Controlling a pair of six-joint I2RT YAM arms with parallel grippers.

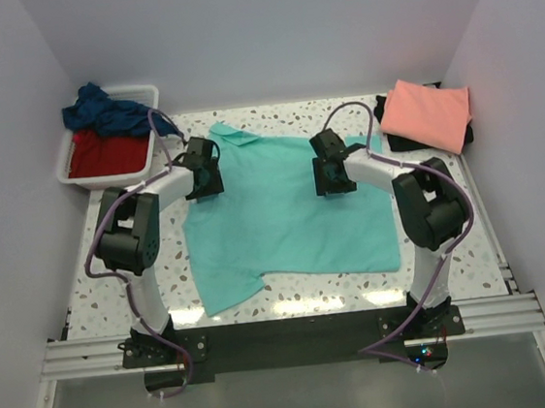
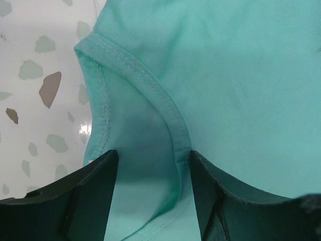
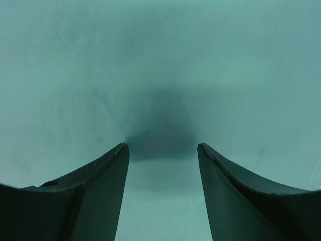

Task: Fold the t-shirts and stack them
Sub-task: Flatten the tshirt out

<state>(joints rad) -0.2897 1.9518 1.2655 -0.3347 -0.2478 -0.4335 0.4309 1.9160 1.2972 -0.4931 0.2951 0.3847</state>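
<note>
Near the far edge of the table point(image 1: 283, 115), both partly open, the left gripper point(image 2: 153, 155) straddles the sleeve seam of the teal shirt point(image 1: 284, 222), the right gripper point(image 3: 163, 146) its plain cloth.

The turquoise-teal t-shirt point(image 1: 288, 212) lies spread open and mostly flat across the middle of the table point(image 1: 93, 301), with one corner trailing toward the near left. A stitched seam curves along its left edge. At the far right corner, the salmon-pink t-shirt point(image 1: 426, 113) sits folded on top of the black t-shirt point(image 1: 387, 122). At the far left, the red t-shirt point(image 1: 107, 155) lies in the white tub point(image 1: 64, 169), and the crumpled navy blue t-shirt point(image 1: 107, 111) is heaped over its far side.
</note>
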